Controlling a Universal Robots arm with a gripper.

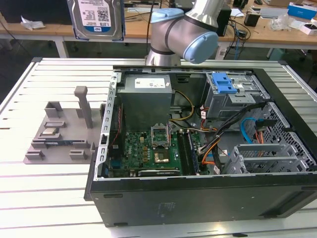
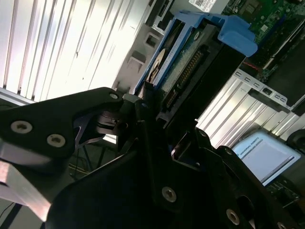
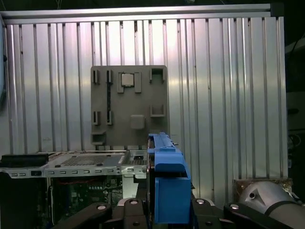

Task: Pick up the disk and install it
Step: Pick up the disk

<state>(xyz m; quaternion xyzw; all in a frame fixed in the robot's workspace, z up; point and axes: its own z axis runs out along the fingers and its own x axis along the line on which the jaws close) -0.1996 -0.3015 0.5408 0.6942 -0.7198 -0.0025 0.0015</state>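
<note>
While the open computer case (image 1: 198,148) fills the slatted bench (image 1: 49,198) toward its edge on the exterior view's right, the grey fixture plate (image 1: 59,134) lies beside it. The disk (image 1: 96,17) hangs high above the bench, clamped in the gripper (image 2: 164,112).

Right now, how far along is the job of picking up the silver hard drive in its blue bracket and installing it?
Done: the flat silver hard drive, white-and-blue label and blue plastic bracket, is off the grey holder tray and raised high above the table. In hand: the gripper is clamped on its bracket in the first wrist view. Left: the install, since the drive is not yet inside the open black computer case.
</note>
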